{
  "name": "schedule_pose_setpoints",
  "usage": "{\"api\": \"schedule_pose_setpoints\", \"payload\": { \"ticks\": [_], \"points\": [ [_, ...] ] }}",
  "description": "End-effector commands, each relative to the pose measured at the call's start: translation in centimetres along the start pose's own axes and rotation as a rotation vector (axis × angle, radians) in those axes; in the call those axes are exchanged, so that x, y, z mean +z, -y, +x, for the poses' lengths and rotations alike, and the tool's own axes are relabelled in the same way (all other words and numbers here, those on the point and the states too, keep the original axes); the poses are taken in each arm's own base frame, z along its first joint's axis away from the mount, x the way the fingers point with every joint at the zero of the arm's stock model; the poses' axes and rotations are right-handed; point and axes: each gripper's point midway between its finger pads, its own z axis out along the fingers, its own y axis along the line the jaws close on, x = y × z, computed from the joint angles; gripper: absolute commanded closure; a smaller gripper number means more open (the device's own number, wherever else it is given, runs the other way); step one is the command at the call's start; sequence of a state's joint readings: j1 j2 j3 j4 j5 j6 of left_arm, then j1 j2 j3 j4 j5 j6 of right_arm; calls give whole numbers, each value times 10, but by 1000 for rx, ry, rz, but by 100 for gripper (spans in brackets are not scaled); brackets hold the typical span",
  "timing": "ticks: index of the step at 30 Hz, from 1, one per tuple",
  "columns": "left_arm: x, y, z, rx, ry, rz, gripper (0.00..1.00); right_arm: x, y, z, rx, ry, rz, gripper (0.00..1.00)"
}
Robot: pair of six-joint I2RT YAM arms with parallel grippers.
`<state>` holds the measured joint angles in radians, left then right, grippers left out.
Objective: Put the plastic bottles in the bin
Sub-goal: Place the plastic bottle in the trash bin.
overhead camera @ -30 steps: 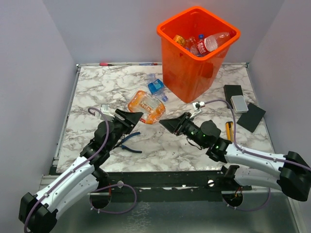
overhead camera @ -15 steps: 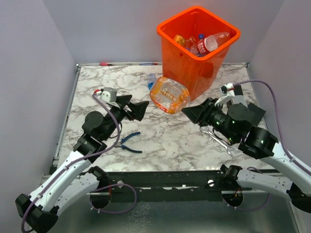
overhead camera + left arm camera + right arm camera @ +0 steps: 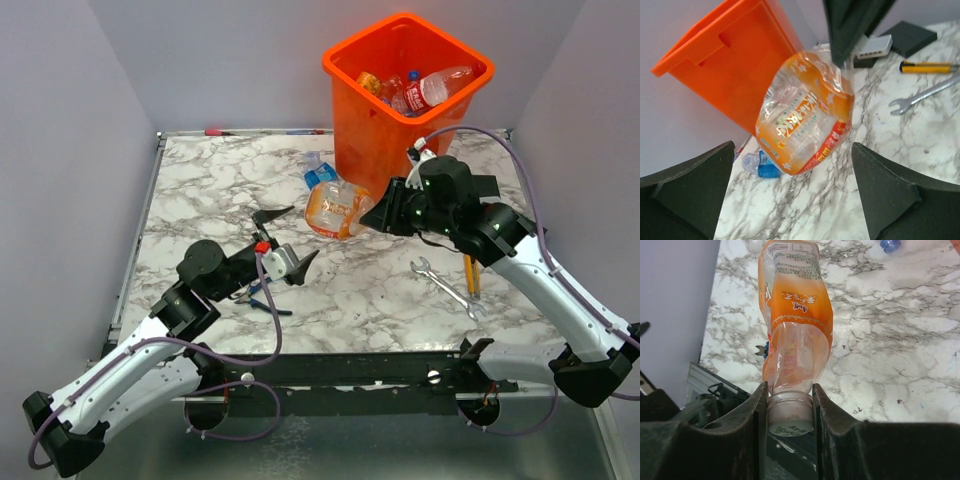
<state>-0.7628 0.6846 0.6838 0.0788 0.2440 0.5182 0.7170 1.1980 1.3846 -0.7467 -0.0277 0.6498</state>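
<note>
A: What is new on the left?

B: The left gripper (image 3: 287, 243) has let go. Its fingers, partly open a second ago, now stand spread wide, and the arm has drawn back toward the near edge, by the pliers (image 3: 266, 297).

A: And the bottle?

B: The orange-labelled bottle (image 3: 335, 210) has left the table. It hangs in the air just left of the bin (image 3: 345, 110), below the rim, with the right gripper (image 3: 378, 216) pinching its cap (image 3: 790, 415).

A: So a handover?

B: It looks so. The right arm has risen toward the bin, but the bottle must still go over the rim. A blue-labelled bottle (image 3: 320, 180) lies on the table beside the bin, yet to go.
</note>
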Motion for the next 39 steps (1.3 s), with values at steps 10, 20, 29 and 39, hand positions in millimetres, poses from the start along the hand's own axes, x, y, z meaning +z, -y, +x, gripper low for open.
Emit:
{"api": "schedule_pose_setpoints", "payload": {
  "ticks": [10, 20, 29, 39],
  "points": [
    [22, 21, 33, 402, -176, 14, 1, 11, -61, -8, 304, -71, -268, 100],
    [35, 0, 43, 665, -320, -184, 17, 4, -62, -1, 411, -81, -287, 100],
    [36, -11, 49, 775, -395, -246, 38, -15, -66, 1, 414, -96, -310, 100],
    [43, -16, 34, 789, -367, -280, 74, -29, -71, 5, 370, -104, -356, 77]
  ]
}}
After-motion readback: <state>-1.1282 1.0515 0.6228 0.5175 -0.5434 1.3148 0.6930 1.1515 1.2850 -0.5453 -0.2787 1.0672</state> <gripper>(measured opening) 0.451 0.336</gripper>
